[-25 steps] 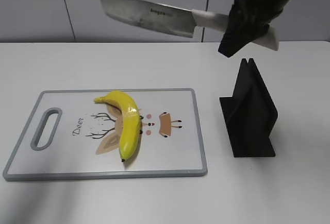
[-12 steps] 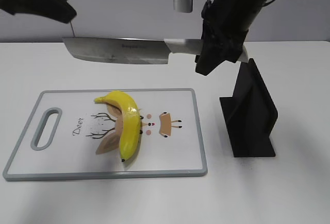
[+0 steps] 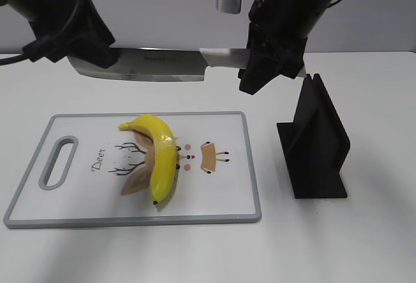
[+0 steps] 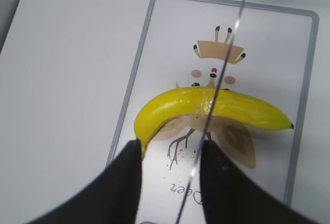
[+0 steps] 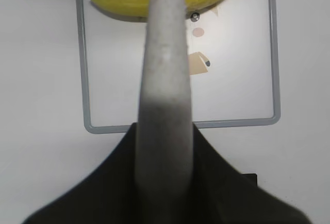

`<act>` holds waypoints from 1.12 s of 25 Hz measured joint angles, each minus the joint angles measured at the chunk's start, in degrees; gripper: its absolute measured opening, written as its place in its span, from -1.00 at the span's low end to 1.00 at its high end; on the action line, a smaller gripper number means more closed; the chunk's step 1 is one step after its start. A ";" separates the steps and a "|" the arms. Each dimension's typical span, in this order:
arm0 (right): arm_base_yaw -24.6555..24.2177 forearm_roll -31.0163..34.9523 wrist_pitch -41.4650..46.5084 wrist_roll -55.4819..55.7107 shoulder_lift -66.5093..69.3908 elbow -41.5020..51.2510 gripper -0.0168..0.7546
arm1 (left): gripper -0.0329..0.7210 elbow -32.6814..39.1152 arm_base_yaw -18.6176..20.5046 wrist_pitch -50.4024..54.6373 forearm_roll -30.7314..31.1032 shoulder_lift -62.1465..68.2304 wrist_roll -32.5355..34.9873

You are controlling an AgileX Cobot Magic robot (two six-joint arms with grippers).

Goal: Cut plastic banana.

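Note:
The plastic banana [image 3: 161, 159] lies whole on the white cutting board [image 3: 221, 198], curved, with its seam near mid-length. My right gripper [image 3: 260, 68] is shut on the pale handle of a cleaver knife [image 3: 153, 65] and holds it level above the board, blade pointing left. My left gripper [image 3: 91, 49] is at the blade's far end. In the left wrist view its fingers [image 4: 170, 149] are open, with the thin blade edge [image 4: 216, 87] running between them, close to the right finger and over the banana [image 4: 206, 105]. The right wrist view shows the handle [image 5: 165, 54] above the banana [image 5: 124, 0].
A black knife stand [image 3: 315, 143] stands on the white table to the right of the board. The board has a grey rim, a handle slot [image 3: 58, 162] at its left end and a deer drawing under the banana.
The knife has come down and moved left over the board. My left arm has come in from the upper left to the blade's far end. The banana has not moved.

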 joint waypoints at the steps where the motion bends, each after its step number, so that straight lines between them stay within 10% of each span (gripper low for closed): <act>1: -0.01 0.05 0.00 0.00 0.00 0.00 -0.52 | 0.04 0.00 0.00 -0.24 0.00 0.21 0.00; 6: -0.01 0.71 -1.67 -0.99 0.00 0.00 -0.53 | -0.84 -0.12 -0.07 3.22 0.72 0.73 -0.46; 16: 0.06 0.85 -2.23 -1.70 4.00 -0.19 -0.53 | -0.90 1.07 -0.28 1.78 2.57 3.78 -0.39; 28: -0.12 0.22 -4.34 -2.19 23.87 -2.75 -0.44 | -0.85 17.90 -1.04 -27.96 -0.13 19.07 1.79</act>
